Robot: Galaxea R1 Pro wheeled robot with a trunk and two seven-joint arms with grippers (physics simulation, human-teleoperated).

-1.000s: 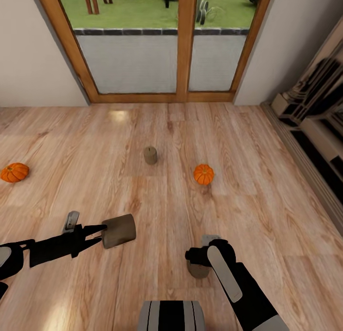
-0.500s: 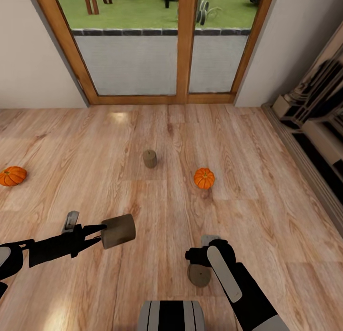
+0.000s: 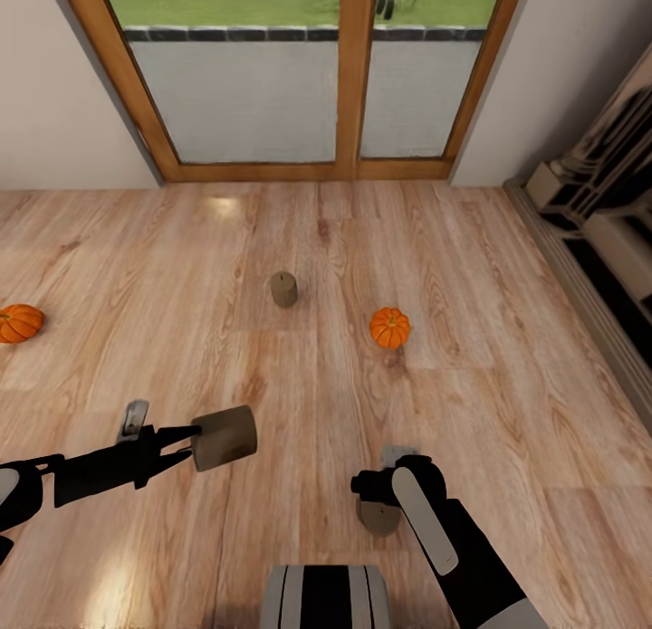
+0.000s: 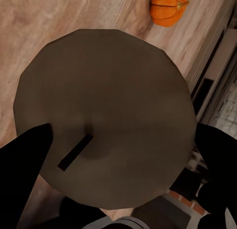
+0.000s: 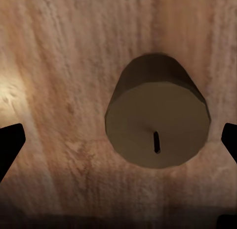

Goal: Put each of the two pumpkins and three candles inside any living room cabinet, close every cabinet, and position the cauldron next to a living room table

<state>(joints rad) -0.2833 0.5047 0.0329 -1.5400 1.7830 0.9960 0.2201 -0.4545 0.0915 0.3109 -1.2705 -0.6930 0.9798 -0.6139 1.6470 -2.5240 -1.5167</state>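
Head view gives us a wooden floor [image 3: 507, 403] running up to a glazed door with a timber frame [image 3: 351, 77], and low at the near edge sit both of our arms. Our left gripper [image 3: 192, 442] is clamped on a grey-tan candle [image 3: 224, 437], held on its side above the boards; in the left wrist view that same candle's flat end with its dark wick slit faces the lens, with a black fingertip [image 4: 24, 164] pressed at each side of it. Our right gripper [image 3: 378, 500] points down over a second candle [image 3: 378, 519] standing upright on the floor, and in the right wrist view we see this candle [image 5: 157, 124] well apart from the two black fingers [image 5: 10, 145] at the picture's edges, so the jaws stand wide and hold nothing. Farther out, a third candle [image 3: 283, 289] stands upright near the middle of the floor. One pumpkin [image 3: 389, 328] lies to its right on the boards, and the other pumpkin [image 3: 18, 322] lies far off at the left edge. An ornate dark and pale piece of furniture [image 3: 598, 213] lines the right-hand wall.
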